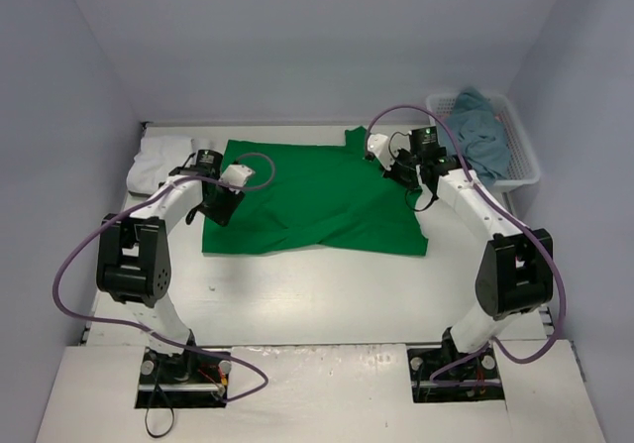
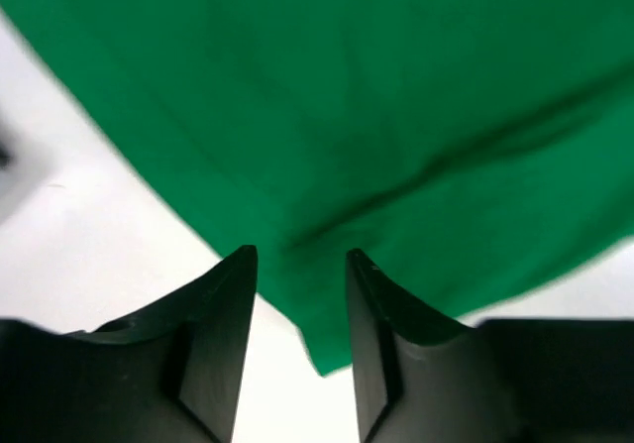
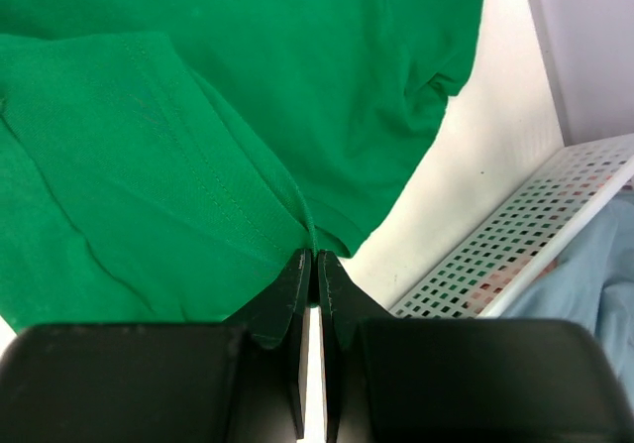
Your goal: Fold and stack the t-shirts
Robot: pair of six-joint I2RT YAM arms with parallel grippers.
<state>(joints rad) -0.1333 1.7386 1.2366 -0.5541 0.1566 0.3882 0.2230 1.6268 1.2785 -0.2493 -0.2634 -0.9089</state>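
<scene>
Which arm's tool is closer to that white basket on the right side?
Right. The right tool sits at the green t-shirt's far right edge, with the basket just beyond it. The left tool is across the shirt, at its left edge.

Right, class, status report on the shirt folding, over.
Left gripper open at a corner of the green t-shirt. Right gripper shut on its right edge. Shirt spread out, wrinkled. White t-shirt off its left side.

The light is bright, even and diffuse, with only faint shadows on the white surface [image 1: 327, 294]. The left wrist view is blurred, the right wrist view sharp.
</scene>
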